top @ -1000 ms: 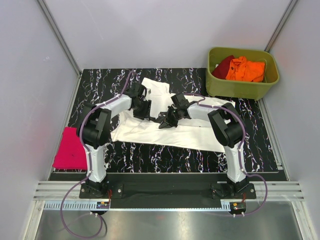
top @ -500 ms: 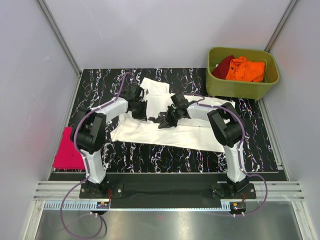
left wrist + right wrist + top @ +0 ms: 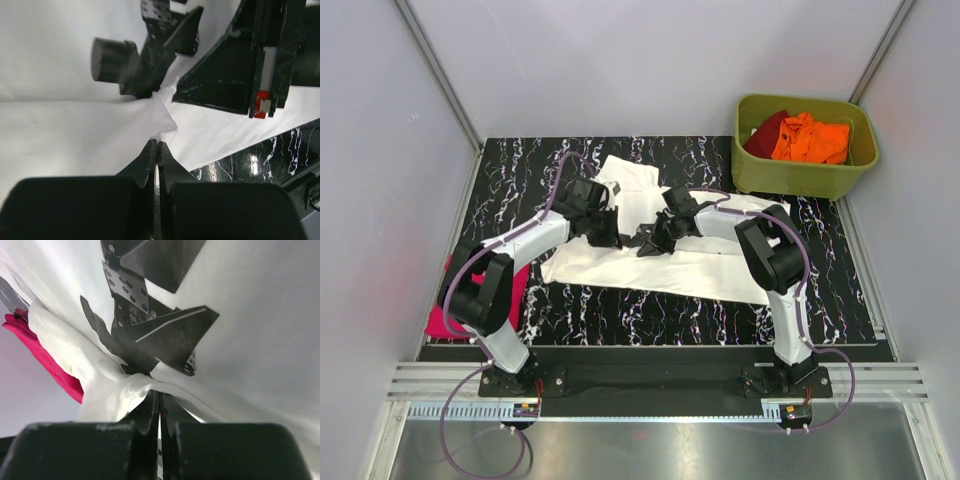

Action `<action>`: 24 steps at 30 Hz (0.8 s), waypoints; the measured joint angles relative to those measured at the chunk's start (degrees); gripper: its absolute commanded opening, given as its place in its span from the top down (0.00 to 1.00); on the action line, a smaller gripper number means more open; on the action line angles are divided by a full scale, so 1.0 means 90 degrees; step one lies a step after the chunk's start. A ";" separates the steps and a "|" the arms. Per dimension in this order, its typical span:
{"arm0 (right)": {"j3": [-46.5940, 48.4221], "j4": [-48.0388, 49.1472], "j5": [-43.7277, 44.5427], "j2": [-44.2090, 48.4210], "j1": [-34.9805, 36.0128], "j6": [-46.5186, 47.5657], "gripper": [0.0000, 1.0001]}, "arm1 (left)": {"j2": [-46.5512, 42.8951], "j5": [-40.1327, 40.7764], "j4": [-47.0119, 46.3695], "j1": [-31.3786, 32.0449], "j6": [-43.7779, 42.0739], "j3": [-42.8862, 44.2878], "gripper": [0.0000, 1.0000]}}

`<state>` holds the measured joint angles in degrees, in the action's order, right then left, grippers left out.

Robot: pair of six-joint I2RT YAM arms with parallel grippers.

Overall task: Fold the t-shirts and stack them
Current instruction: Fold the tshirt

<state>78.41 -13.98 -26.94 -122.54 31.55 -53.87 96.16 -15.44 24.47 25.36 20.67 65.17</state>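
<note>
— While both arms are meeting at the middle of the overhead frame, what are they gripping?

— Both are pinching the white t-shirt [image 3: 650, 265], which is lying spread across the centre of the black marbled table [image 3: 720, 310]. The left gripper [image 3: 157, 144] is clamping a small peak of cloth between closed fingers. The right gripper [image 3: 159, 394] is nipping a bunched fold just beside it, tips nearly touching.

— And the others?

— The magenta t-shirt [image 3: 437, 322] is sitting at the left edge of the frame, partly behind the left arm. The orange t-shirt [image 3: 812, 138] and dark red t-shirt [image 3: 767, 130] are waiting in the olive tub [image 3: 800, 180] at upper right.

— What are you worrying about?

— Two things, I'm guessing. Such thin pinches are risking a slip once the arms are pulling apart, dropping the fold crooked. And with the fingers working so close, one could be catching both layers, or knocking the other gripper.
</note>
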 measured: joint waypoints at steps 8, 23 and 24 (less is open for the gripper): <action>0.0002 -0.0104 0.0000 0.0000 -0.0029 0.0010 1.00 | -0.0032 -0.0126 -0.0095 0.0576 0.0250 -0.0447 0.74; 0.0430 -0.2263 0.0874 0.0651 -0.0102 0.1377 0.92 | -0.1668 0.0012 0.0580 0.0294 0.0372 -0.0826 0.46; 0.0430 -0.2361 0.0908 0.0755 -0.0107 0.1469 0.92 | -0.1678 0.0066 0.0685 0.0138 0.0372 -0.0828 0.47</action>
<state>82.28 -35.22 -18.76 -115.74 30.59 -40.64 81.06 -14.85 30.63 26.61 24.01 57.71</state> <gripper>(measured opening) 0.070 0.537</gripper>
